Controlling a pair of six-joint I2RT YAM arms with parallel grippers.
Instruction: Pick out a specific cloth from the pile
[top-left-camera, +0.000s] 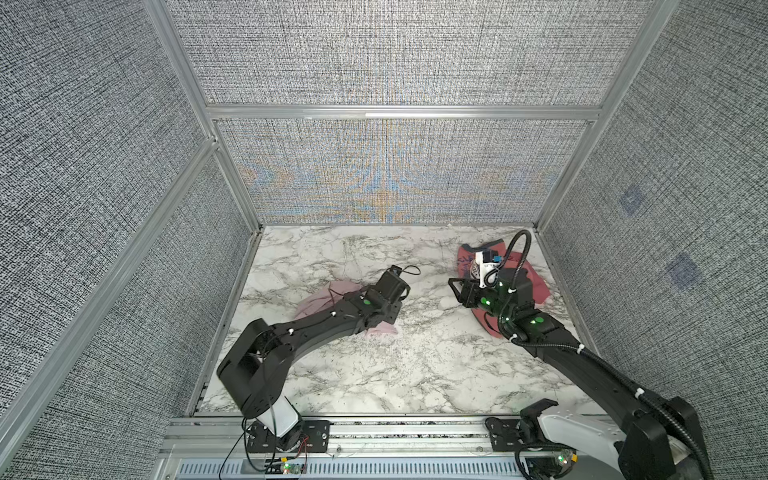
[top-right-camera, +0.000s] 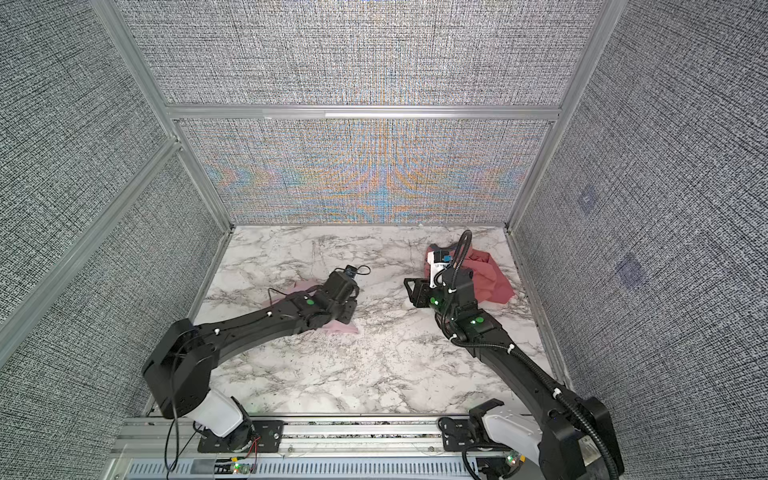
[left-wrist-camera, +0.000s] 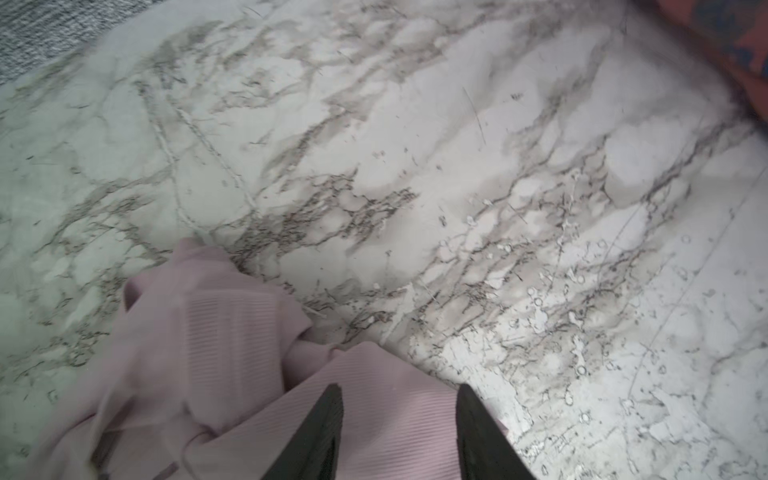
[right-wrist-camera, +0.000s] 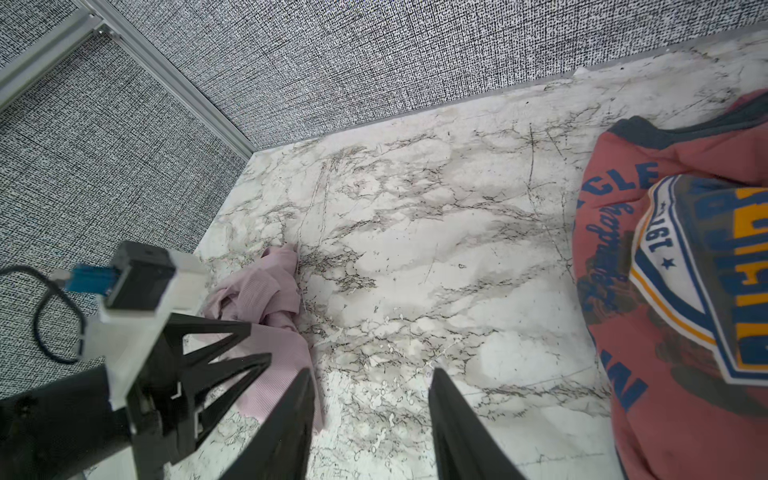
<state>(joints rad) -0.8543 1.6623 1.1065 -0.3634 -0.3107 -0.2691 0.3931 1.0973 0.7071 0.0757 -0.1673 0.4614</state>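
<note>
left pincer (left-wrist-camera: 398, 388) jaws apart, nothing pinched, over plain pale pink ribbed cloth (left-wrist-camera: 232, 332) | cloth lies crumpled on marble counter (top-left-camera: 415, 365), well apart from salmon-red printed T-shirt (right-wrist-camera: 665, 291), so looks separated | right pincer (right-wrist-camera: 372, 372) gaping, empty

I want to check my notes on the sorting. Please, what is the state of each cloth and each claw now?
pale pink cloth: crumpled on the marble table, not gripped.
salmon-red printed T-shirt: bunched near the far right corner, not gripped.
left claw: open, over the pale pink cloth.
right claw: open, empty, over the marble table.
</note>
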